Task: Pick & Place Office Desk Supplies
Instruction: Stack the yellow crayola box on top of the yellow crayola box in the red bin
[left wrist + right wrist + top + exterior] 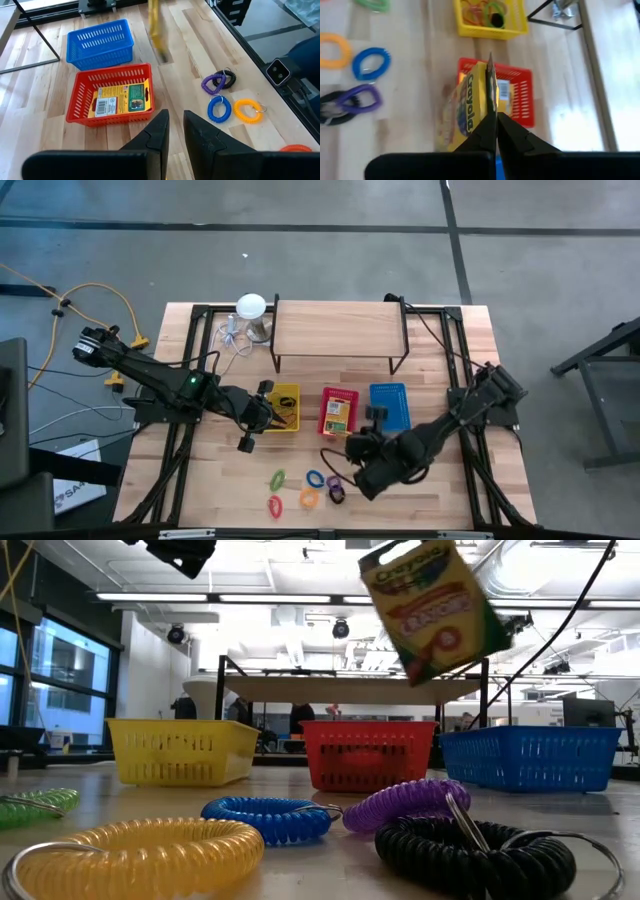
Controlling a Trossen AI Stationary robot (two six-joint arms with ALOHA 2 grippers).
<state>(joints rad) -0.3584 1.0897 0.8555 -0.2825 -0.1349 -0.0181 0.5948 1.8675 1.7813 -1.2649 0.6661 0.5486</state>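
My right gripper [493, 114] is shut on a yellow-and-green crayon box [435, 605], which hangs in the air over the table in front of the red basket [340, 426]. A second crayon box [120, 98] lies flat in that red basket. Several coiled rings lie on the near part of the table: yellow [150, 850], blue [268, 818], purple [405, 805], black [470, 855]. My left gripper [176, 120] hovers by the yellow basket [283, 408], its fingers a little apart with nothing between them. My right gripper pinches the thin top flap [490, 75] of the crayon box between its two fingers, slanting down from above. The box hangs tilted below the fingers, clear of the table and the baskets.
The blue basket [390, 406] stands right of the red one. The yellow basket holds coloured bands and a black one [495, 19]. A wooden riser shelf [338, 328] spans the far side, with a white round-topped object [250, 307] and its cable at its left end.
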